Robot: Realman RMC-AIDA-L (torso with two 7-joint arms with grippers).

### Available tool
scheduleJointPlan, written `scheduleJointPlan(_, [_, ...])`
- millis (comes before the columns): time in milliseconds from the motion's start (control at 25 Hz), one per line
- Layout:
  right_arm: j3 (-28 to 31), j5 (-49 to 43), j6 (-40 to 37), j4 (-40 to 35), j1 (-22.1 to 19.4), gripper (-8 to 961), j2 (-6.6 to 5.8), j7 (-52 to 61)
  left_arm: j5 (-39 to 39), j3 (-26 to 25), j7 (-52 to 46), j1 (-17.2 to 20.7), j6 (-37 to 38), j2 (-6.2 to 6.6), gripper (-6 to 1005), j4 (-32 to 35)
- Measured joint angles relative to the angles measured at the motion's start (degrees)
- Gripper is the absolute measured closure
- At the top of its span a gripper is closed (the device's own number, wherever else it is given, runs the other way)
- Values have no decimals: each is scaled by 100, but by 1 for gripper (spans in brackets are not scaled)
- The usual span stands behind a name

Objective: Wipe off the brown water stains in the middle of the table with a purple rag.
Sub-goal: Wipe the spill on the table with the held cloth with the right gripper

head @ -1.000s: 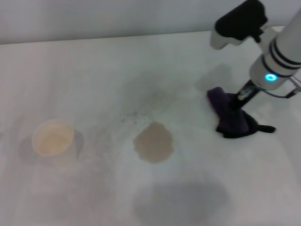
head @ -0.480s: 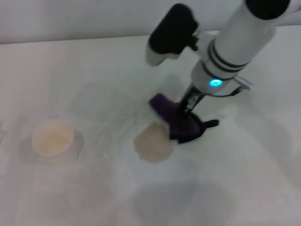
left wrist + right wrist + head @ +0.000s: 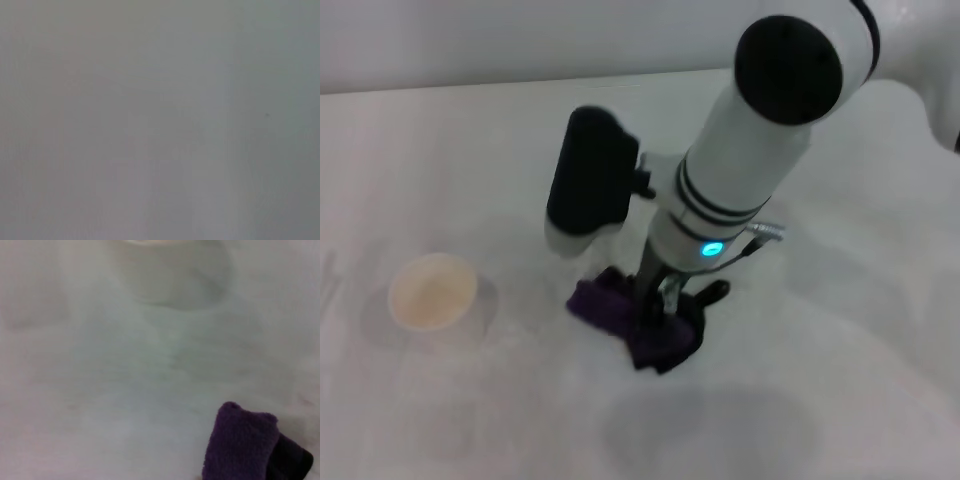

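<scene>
My right gripper (image 3: 657, 300) is shut on the purple rag (image 3: 632, 325) and presses it onto the white table (image 3: 840, 330) in the middle, where the brown stain lay. The brown water stain is hidden under the rag and arm. The rag is dark purple with black edging. It also shows in the right wrist view (image 3: 242, 447), bunched up on the table surface. My left gripper is out of view; the left wrist view shows only plain grey.
A paper cup (image 3: 432, 292) stands on the table at the left, apart from the rag. A faint grey shadow lies on the table in front of the rag. The table's far edge runs along the top.
My right arm has swept left and toward me, dragging the purple rag from the right side of the table onto the brown stain, which is now covered.
</scene>
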Motion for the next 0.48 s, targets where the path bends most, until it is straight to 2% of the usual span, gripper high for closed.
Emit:
scheduleJointPlan(240, [-102, 722, 81, -22, -6, 830, 0, -692, -33, -19, 3, -8, -44, 0, 108, -55])
scheduleJointPlan(480, [-117, 161, -37, 96, 98, 829, 1, -464, -36, -12, 6, -9, -98, 1, 107, -101])
